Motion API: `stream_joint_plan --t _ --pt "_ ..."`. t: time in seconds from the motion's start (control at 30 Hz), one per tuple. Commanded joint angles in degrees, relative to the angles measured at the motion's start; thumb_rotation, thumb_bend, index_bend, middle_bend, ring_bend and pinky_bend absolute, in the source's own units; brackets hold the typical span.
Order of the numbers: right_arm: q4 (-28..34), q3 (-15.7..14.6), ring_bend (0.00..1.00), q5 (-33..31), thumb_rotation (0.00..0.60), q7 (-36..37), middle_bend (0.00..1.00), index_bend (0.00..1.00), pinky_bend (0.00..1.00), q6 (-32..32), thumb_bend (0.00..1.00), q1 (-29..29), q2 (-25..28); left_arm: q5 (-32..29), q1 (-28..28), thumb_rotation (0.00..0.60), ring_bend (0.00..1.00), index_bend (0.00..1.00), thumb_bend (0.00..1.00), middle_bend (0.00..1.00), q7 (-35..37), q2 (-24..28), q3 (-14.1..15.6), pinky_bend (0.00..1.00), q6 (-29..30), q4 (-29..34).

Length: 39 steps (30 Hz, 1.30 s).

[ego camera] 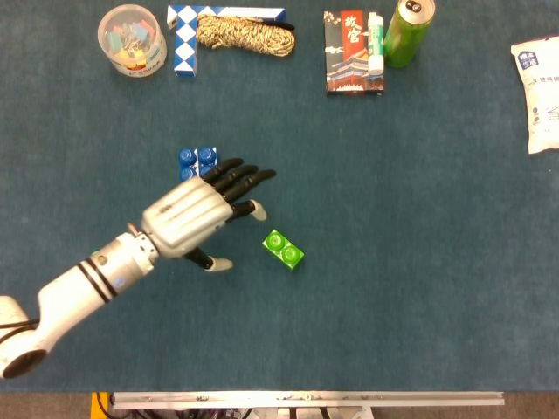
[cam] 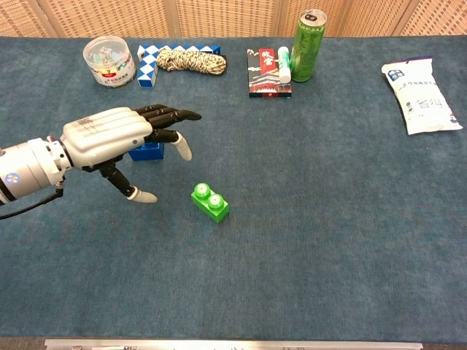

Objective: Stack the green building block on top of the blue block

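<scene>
Green block (ego camera: 283, 249) with 2 studs lies flat, apart from blue block (ego camera: 197, 161).

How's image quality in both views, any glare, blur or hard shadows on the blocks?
Head view: even, diffuse light; green block sharp, no glare; blue block partly hidden by the left hand. Chest view: equally soft light, only faint shadows under the hand and green block; mild sheen on the hand's silver back; far clutter such as the green can stays in focus.
</scene>
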<state>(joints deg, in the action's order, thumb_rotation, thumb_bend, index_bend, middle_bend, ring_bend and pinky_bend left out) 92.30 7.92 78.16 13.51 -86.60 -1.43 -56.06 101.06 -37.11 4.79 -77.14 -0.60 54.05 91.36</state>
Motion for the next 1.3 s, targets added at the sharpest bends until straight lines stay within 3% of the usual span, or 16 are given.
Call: stream_joint_plan --t 0.03,0.53,0.87,1.3 --pt "-0.28 0.35 0.09 -0.68 0.6 0.57 0.23 0.3 0.28 0.38 0.22 0.11 0.25 -1.35 -1.07 0.6 0.0 0.3 0.14 0.0 -4.12 -2.45 -0.05 0.03 -1.39 -1.19" --pt "-0.83 1.01 0.09 -1.95 0.6 1.7 0.23 0.3 0.28 1.81 0.22 0.19 0.62 -7.63 -4.24 0.6 0.0 0.32 0.14 0.0 -12.88 -4.9 -0.74 0.03 -6.1 1.31" --pt "-1.11 1.39 0.09 -2.44 0.6 2.49 0.23 0.3 0.28 2.14 0.22 0.39 0.82 -17.37 -5.6 0.6 0.0 0.32 0.14 0.0 -24.31 -6.84 -1.97 0.03 -10.06 3.32" --pt "-1.39 1.53 0.09 -2.64 0.6 2.67 0.23 0.3 0.28 2.98 0.22 0.27 0.8 -25.84 -7.23 0.6 0.0 0.38 0.14 0.0 -31.28 -9.08 -2.26 0.03 -10.58 3.93"
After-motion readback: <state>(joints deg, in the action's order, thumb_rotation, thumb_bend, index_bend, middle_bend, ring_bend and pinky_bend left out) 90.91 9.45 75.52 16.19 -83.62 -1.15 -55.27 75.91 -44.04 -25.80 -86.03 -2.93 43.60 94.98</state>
